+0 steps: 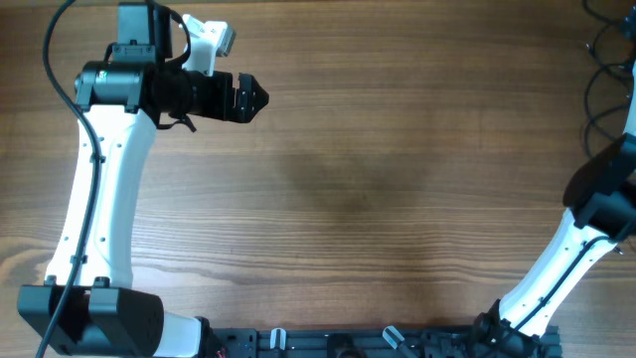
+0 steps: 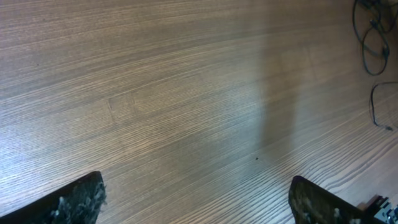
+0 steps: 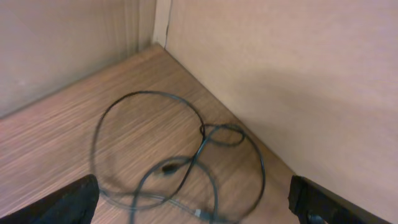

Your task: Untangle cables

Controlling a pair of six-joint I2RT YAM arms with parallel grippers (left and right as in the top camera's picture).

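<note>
Thin black cables lie in loose overlapping loops on the wooden table, in the corner by the walls. A small plug end rests inside the loops. My right gripper hovers open well above them, its fingers wide apart with nothing between them. Overhead, the same cables show at the far right top, and the right arm runs off the frame edge so its gripper is hidden. My left gripper is far away at the top left, open and empty. In its wrist view the cables are at the distant top right.
Two beige wall panels meet in a corner right behind the cables. The arms' bases and a black rail sit along the table's front edge. Bare wood lies between the arms.
</note>
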